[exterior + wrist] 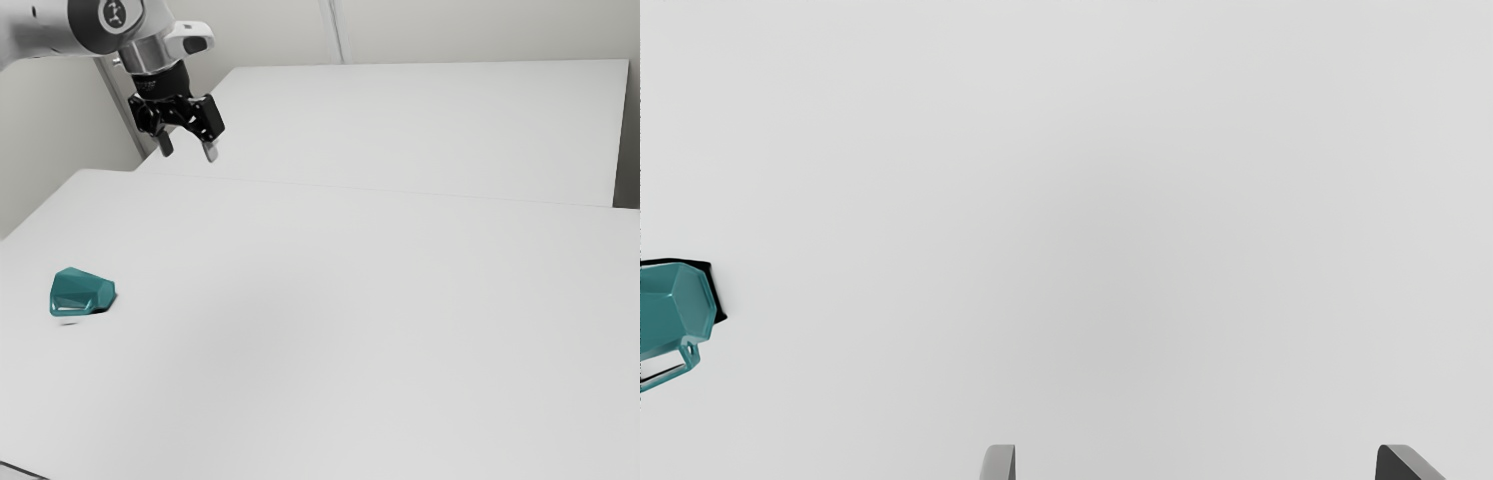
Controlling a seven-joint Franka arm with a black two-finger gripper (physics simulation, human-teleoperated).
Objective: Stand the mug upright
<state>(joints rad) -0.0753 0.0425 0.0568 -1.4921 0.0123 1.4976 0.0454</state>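
Claw (189,151) parted wide, nothing between its fingertips, touching nothing.

Your wrist view's left edge cuts off the mug (660,313) and handle (692,360), its bottom edge the fingers (998,463); your exterior view's upper left crops the arm (40,30).

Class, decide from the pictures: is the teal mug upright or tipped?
Tipped: the mug lies on its side, its flat base facing sideways.
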